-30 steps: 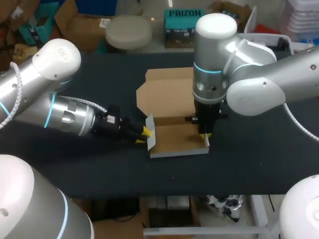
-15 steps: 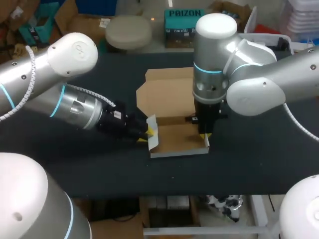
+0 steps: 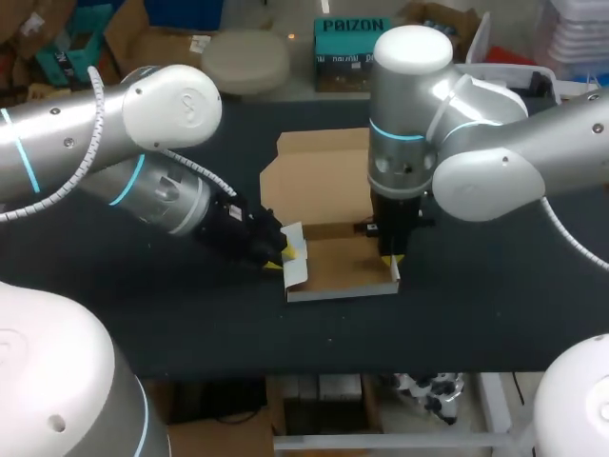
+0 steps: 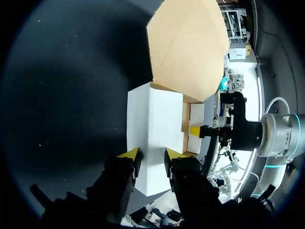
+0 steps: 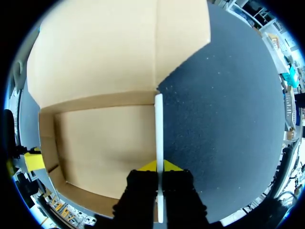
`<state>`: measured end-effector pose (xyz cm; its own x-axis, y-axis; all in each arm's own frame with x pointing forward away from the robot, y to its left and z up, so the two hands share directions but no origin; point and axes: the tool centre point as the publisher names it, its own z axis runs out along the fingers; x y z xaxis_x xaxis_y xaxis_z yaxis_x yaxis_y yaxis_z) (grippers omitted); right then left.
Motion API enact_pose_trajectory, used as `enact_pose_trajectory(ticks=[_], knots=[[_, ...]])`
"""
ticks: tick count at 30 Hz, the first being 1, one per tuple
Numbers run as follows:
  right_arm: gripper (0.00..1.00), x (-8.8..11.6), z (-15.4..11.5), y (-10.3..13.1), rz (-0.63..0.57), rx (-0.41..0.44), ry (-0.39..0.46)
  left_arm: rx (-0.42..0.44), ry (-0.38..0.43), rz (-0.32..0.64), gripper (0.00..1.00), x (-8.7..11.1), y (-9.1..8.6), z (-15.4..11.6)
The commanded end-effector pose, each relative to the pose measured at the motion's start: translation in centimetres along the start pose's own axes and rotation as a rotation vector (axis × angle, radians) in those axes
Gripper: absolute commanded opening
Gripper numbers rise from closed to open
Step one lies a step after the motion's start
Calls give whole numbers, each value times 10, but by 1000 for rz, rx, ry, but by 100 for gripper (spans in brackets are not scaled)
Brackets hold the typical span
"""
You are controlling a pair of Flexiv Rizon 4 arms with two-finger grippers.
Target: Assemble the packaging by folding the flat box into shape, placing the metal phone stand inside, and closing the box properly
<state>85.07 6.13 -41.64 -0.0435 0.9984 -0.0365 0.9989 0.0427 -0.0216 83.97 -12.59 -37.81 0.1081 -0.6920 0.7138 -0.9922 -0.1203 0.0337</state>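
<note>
Mid bench, half-folded box, tray part nearest. L hand, fingers apart, tips at its white left wall. R hand clamped on right wall, one finger inside, one outside. Brown lid lies flat on far side

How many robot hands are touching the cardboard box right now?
2. The left hand sits against the outside of the box's left wall, fingers apart. The right hand pinches the right wall between its fingers. No others are in view.
</note>
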Motion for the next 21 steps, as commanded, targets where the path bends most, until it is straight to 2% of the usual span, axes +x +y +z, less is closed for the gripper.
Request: enact_pose_trajectory(ticks=[1,11,15,17,21], knots=[[0,1,-1,1,1,4,-4,42,-201,-7,33,4,6,1],[0,1,-1,1,1,4,-4,76,-297,-12,35,4,7,-1],[0,1,-1,1,1,4,-4,79,-311,-1,38,4,8,1],[0,1,-1,1,1,4,-4,80,-317,5,43,4,8,2],[0,1,-1,1,1,4,-4,82,-320,11,44,5,8,1]])
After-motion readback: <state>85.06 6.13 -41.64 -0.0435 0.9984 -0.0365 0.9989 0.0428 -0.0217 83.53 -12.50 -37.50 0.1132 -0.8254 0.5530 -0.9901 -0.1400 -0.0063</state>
